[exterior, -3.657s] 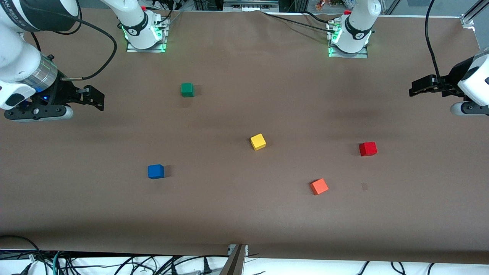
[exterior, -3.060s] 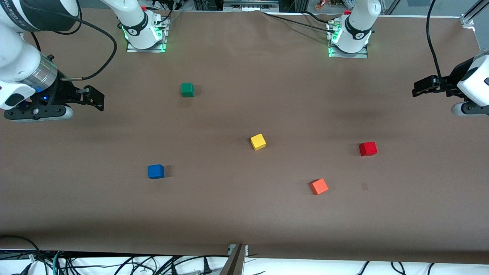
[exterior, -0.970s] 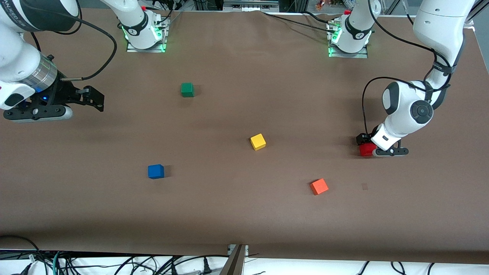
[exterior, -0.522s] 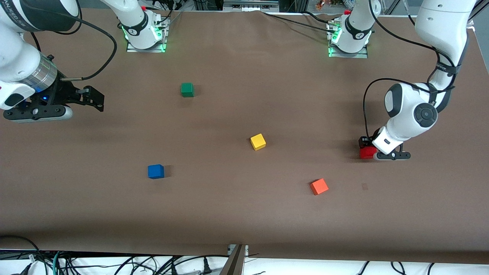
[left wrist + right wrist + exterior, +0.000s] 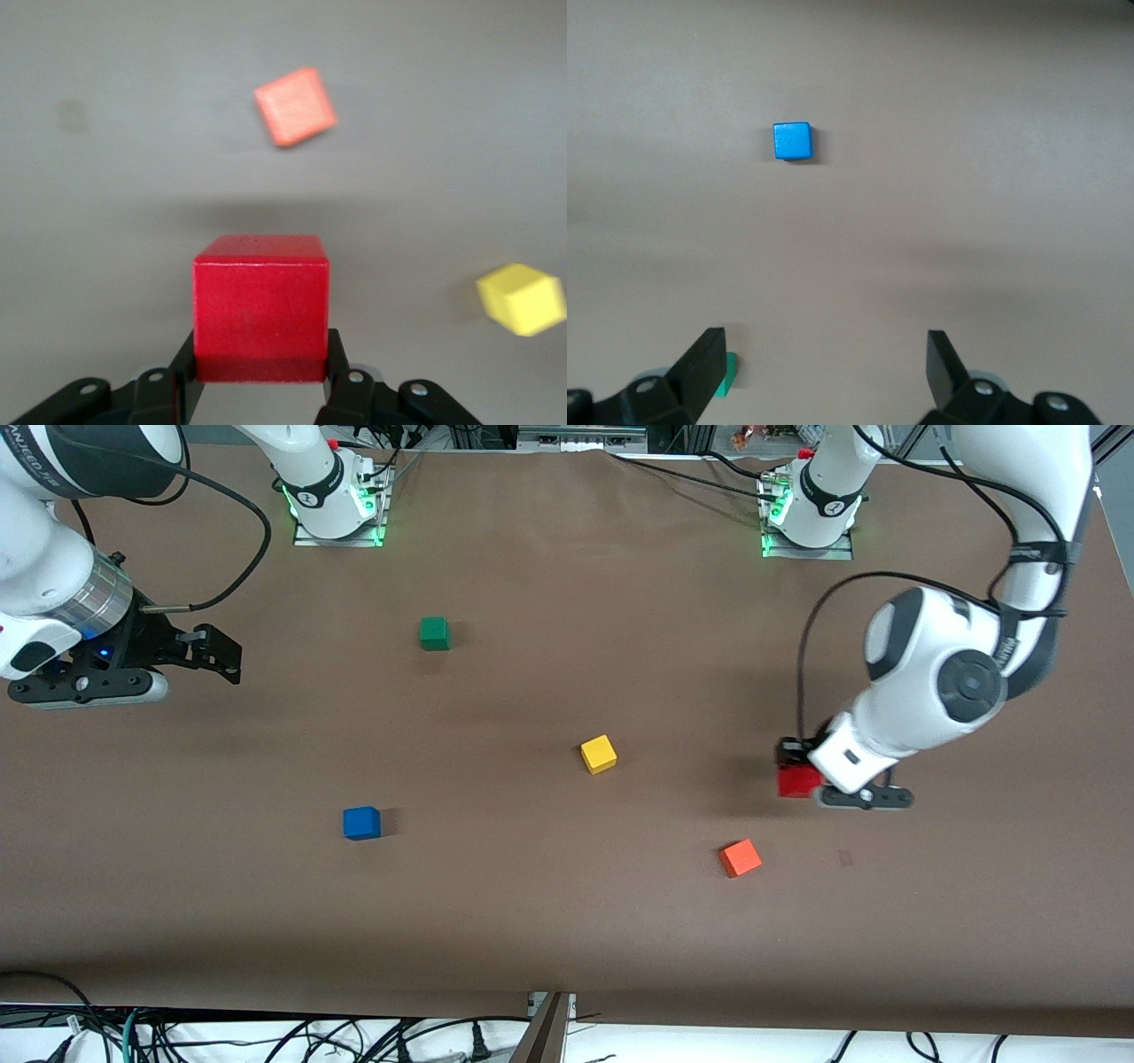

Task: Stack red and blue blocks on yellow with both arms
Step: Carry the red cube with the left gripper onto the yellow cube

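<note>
At the right arm's end of the table, the right gripper (image 5: 208,654) hangs above the brown table (image 5: 549,921), and this arm waits. Its fingers (image 5: 700,367) stand wide apart with nothing between them, and its wrist view looks down at the blue block (image 5: 361,823), which lies flat on the table, nearer to the front camera than the green cube (image 5: 434,633). The yellow block (image 5: 599,754) sits about in the middle of the table, turned a little, with free space around it. The orange cube (image 5: 740,858) lies nearer to the front camera than the yellow block, toward the left arm's end.

The left gripper (image 5: 804,772) holds the red block (image 5: 798,781); in the left wrist view the two fingers (image 5: 341,376) press on two opposite side faces of the red block (image 5: 260,305), low on them, and the block seems lifted off the table, over the stretch between the yellow block and the left arm's end.

The blocks look like small rigid cubes, probably light and not fragile, with smooth flat faces. A hold on two parallel side faces, centred, should be safe. A smooth face could slip if the hold is off-centre, and a stacked cube could slide if it is set down crooked.
</note>
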